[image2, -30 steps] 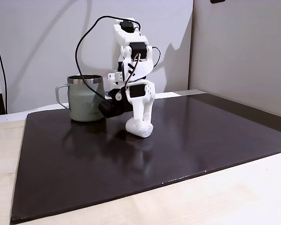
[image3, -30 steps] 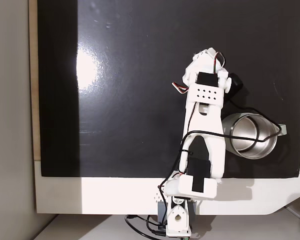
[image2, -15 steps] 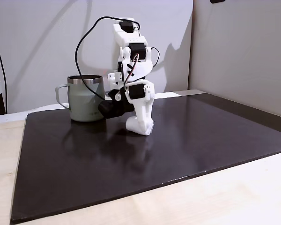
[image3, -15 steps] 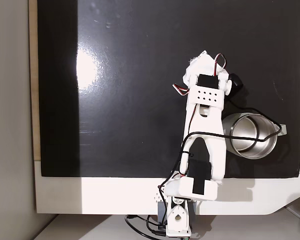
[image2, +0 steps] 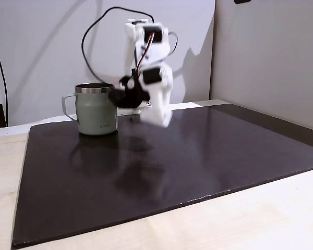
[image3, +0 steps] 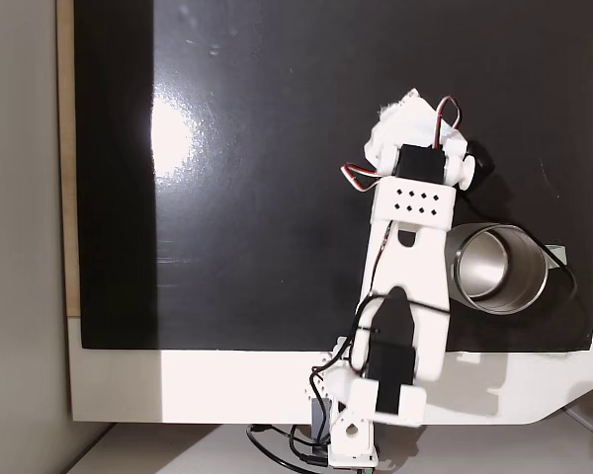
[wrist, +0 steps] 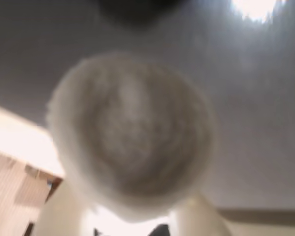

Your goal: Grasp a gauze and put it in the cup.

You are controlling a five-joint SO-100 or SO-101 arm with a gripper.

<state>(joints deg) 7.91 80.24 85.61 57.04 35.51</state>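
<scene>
Wrist view: gauze (wrist: 130, 132) sat close to lens, pinched between tool fingers (wrist: 64, 214), blurred, white, fuzzy-edged, round end facing camera. Fixed view: tool (image2: 159, 115) pressed on gauze, held clear above dark worktop (image2: 198, 156), just right of cup (image2: 96, 110). Advice: raise above steel rim, centre over opening (image3: 496, 274), avoid handle and cable, then release.
</scene>
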